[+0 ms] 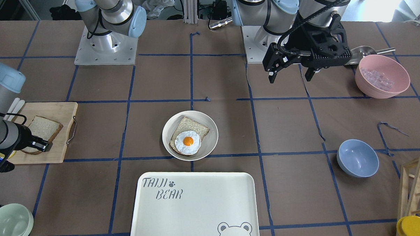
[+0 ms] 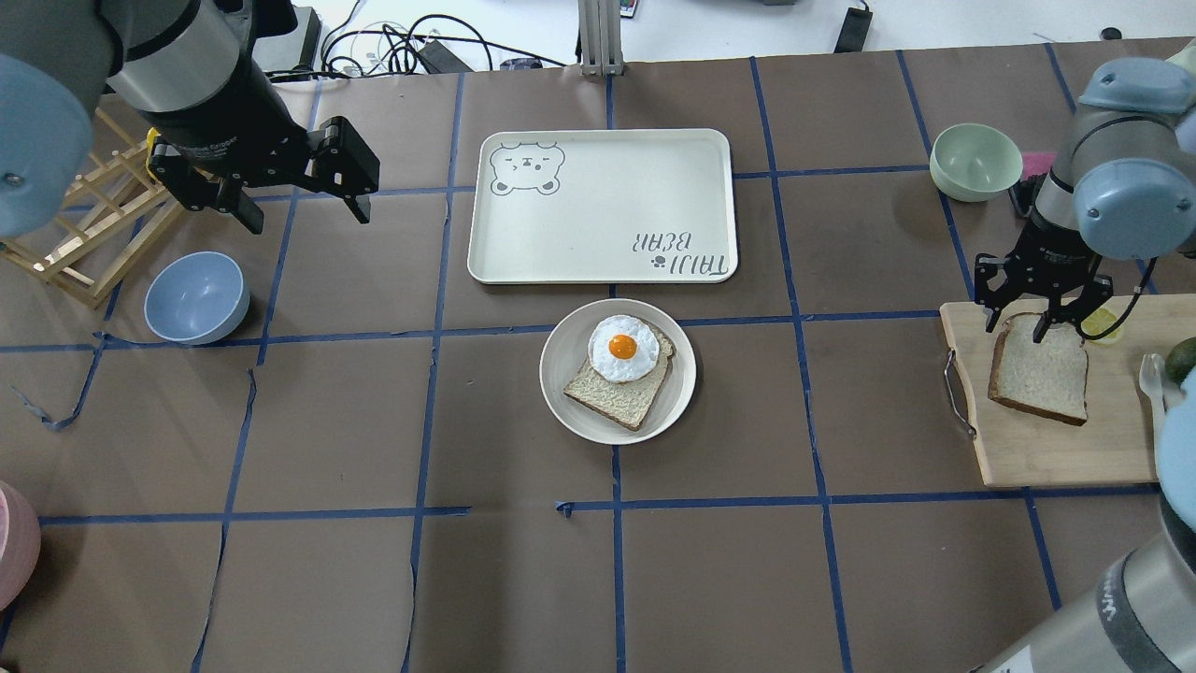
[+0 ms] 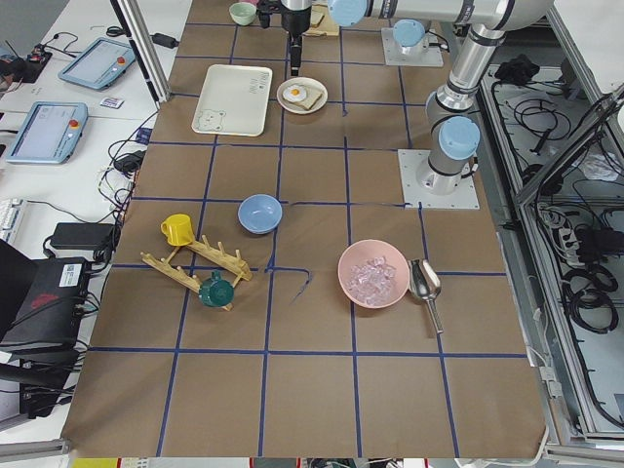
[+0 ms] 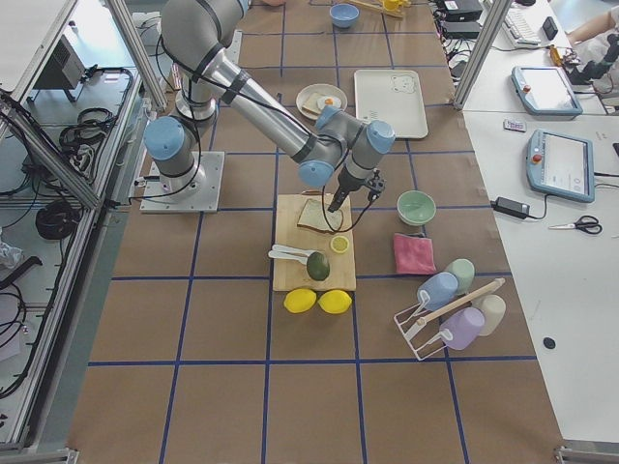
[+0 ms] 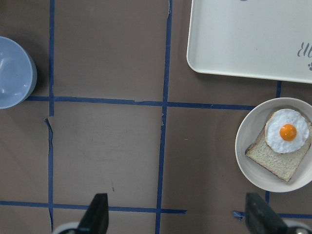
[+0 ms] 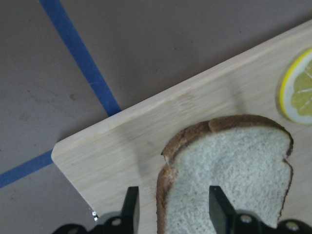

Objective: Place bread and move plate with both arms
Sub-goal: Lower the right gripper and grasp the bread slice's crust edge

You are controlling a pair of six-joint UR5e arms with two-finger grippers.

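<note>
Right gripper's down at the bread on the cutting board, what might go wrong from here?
1. The right gripper straddles only one crusted edge of the bread, so the slice may sag, tear or slip when lifted.
2. The lemon slice lies close beside it on the cutting board and may get nudged.
3. The plate already holds egg toast; the slice could land crooked.

Left gripper hovers high, fingers apart; right gripper low, likewise spread.
</note>
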